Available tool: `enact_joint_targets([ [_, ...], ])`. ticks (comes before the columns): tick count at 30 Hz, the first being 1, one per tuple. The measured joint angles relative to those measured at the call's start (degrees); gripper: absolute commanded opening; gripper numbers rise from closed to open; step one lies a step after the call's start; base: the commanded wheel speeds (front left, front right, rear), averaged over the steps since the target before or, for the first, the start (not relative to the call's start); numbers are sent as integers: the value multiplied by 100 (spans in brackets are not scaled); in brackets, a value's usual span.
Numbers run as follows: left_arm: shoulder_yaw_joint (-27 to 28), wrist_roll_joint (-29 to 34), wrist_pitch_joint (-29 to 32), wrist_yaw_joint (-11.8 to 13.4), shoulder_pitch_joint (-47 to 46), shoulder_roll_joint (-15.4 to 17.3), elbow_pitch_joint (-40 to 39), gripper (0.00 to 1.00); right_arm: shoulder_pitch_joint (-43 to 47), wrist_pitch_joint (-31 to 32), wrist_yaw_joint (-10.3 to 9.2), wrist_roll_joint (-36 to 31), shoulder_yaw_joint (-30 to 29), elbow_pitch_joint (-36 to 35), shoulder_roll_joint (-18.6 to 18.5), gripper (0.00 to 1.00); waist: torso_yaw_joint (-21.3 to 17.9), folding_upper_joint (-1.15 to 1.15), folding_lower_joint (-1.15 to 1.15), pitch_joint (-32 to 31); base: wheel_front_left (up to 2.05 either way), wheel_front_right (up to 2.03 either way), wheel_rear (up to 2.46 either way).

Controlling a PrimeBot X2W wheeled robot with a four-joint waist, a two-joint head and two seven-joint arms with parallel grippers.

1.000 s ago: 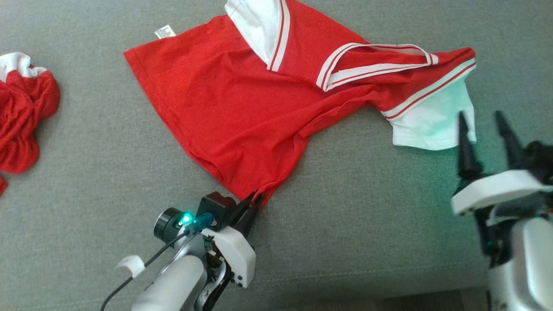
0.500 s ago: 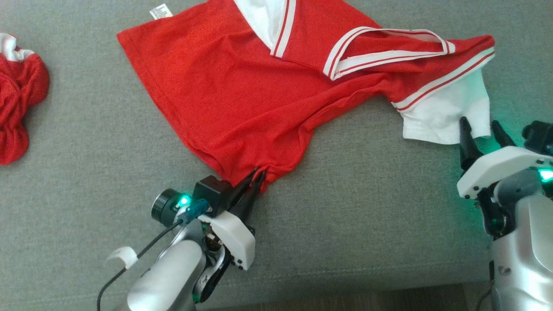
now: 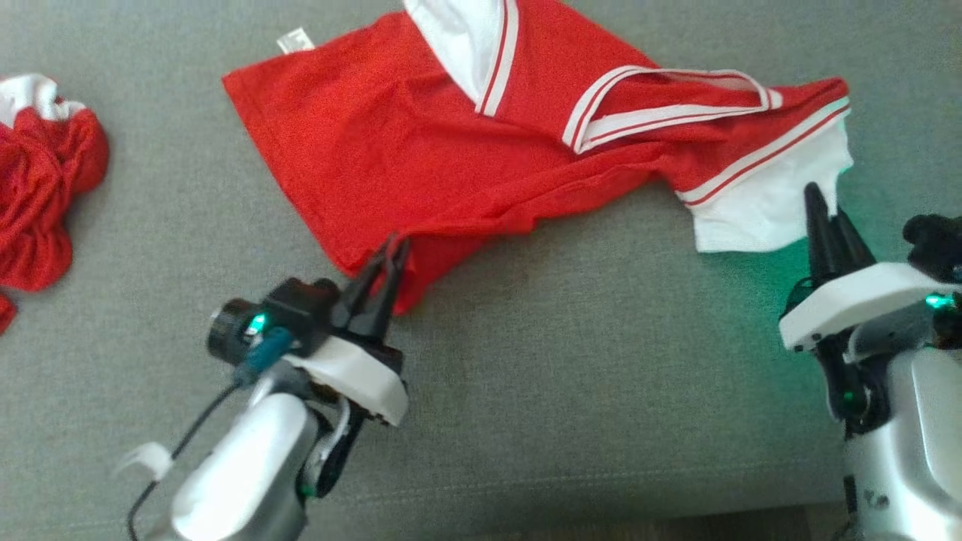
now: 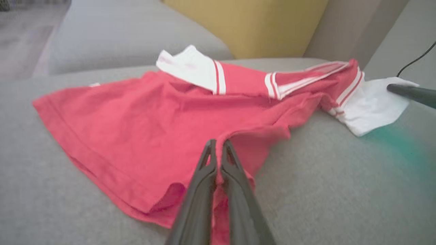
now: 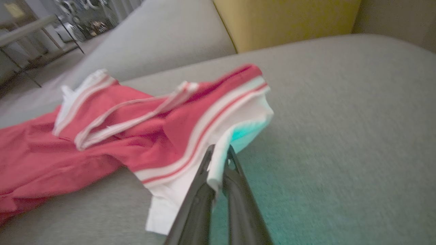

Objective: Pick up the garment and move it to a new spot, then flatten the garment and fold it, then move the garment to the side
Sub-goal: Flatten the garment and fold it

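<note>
The garment [image 3: 451, 158] is a red shirt with white sleeves and striped trim, spread crumpled across the grey sofa seat [image 3: 601, 361]. My left gripper [image 3: 394, 252] is shut on the red hem corner, which is lifted a little; the left wrist view has the fabric pinched at the tips [image 4: 217, 144]. At the far right, my right gripper [image 3: 823, 203] is shut on the edge of the white sleeve [image 3: 759, 203]. In the right wrist view the white cloth [image 5: 218, 163] sits between the closed tips [image 5: 219, 151].
A second red-and-white garment [image 3: 41, 195] lies crumpled at the left edge. A yellow cushion [image 4: 245, 23] stands behind the seat. The sofa's front edge runs along the bottom of the head view, with bare grey seat between the arms.
My right gripper moved down to the white sleeve and closed on its edge. My left gripper carried the hem corner up and to the left.
</note>
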Motion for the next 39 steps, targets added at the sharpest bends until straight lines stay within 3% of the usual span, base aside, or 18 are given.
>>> enact_joint_targets([
  [8, 628, -107, -94, 458, 452, 483, -1071, 0, 481, -157, 0, 349, 715, -1555, -227, 0, -37, 0, 0, -527, 0, 0, 0],
  [12, 759, -107, -90, 566, 550, 667, -1435, 0, 488, -221, 0, 358, 842, -2076, -267, 0, 6, 0, 0, -753, 0, 0, 0],
  [28, 1446, -99, 568, 886, 470, 1433, -3363, 0, 545, -60, 0, -82, 550, -4101, -444, 0, 67, 0, 0, -1610, 0, 0, 0],
  [39, 1655, -101, 1091, 960, 42, 1705, -3952, 0, -1, 241, 0, -229, 270, -4745, -498, 0, 20, 0, 0, -1777, 0, 0, 0],
])
